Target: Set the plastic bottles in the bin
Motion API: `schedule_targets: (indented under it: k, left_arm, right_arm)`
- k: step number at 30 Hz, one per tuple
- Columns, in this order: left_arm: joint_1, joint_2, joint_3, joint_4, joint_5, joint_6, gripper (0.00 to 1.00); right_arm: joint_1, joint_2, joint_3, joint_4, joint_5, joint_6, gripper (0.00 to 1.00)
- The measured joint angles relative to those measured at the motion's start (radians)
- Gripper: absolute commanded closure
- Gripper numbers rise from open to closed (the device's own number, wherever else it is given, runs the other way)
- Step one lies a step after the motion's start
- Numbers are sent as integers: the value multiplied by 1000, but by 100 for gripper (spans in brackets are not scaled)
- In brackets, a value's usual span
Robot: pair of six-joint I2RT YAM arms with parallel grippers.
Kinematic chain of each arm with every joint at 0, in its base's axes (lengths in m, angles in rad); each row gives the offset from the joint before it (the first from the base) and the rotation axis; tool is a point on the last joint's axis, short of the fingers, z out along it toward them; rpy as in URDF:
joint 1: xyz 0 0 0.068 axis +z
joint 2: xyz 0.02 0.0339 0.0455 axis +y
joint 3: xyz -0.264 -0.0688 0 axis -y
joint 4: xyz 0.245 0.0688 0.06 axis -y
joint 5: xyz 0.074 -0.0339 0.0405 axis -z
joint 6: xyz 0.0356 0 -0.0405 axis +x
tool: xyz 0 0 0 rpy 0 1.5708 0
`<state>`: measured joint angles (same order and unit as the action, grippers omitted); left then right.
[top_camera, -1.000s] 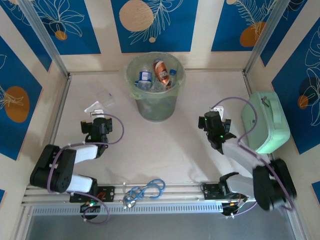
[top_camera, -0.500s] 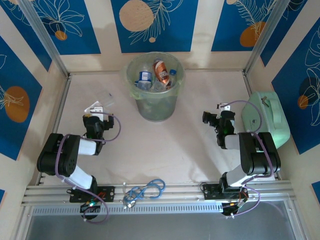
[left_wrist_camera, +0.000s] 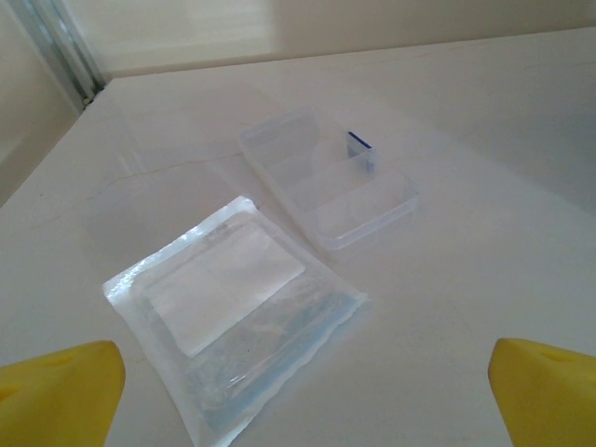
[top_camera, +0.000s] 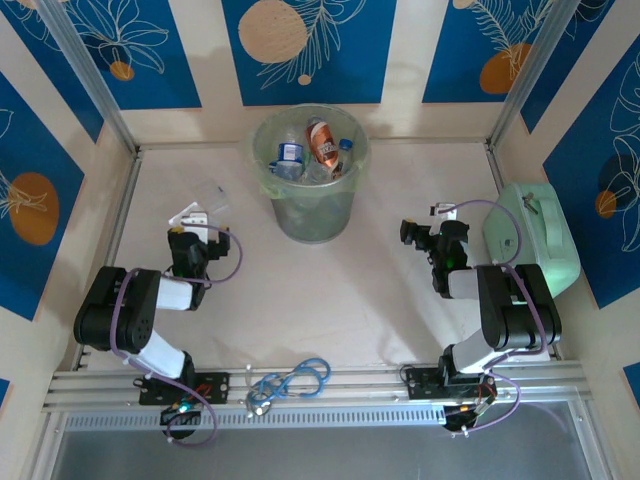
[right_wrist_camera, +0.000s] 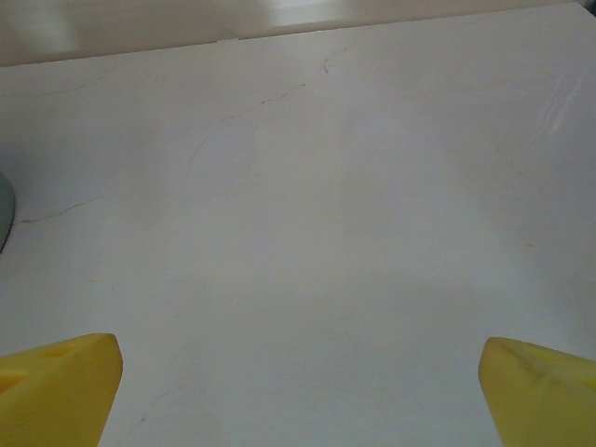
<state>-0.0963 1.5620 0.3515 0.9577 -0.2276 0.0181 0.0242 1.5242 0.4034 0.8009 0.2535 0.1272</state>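
Observation:
The bin, a pale-green translucent bucket, stands at the back middle of the table. Inside it lie several plastic bottles: a brown-orange one, one with a blue label and one with a blue cap. My left gripper rests low at the left, open, its yellow fingertips wide apart. My right gripper sits right of the bin, open too, with nothing between its fingertips.
A flat clear plastic bag and a shallow clear box lie just ahead of the left gripper. A mint-green case stands at the right edge. A coiled blue cable lies on the front rail.
Both arms have moved slightly away from their bases. The right gripper has shifted slightly farther back. Both grippers stay open, and the bottles in the bin have not moved.

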Motion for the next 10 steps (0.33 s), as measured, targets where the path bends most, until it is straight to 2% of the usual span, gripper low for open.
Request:
schedule_targets:
  k: [10]
  left_arm:
    - [0,0,1,-1,45,11,0]
  right_arm:
    - [-6,0,0,0,-24,3,1]
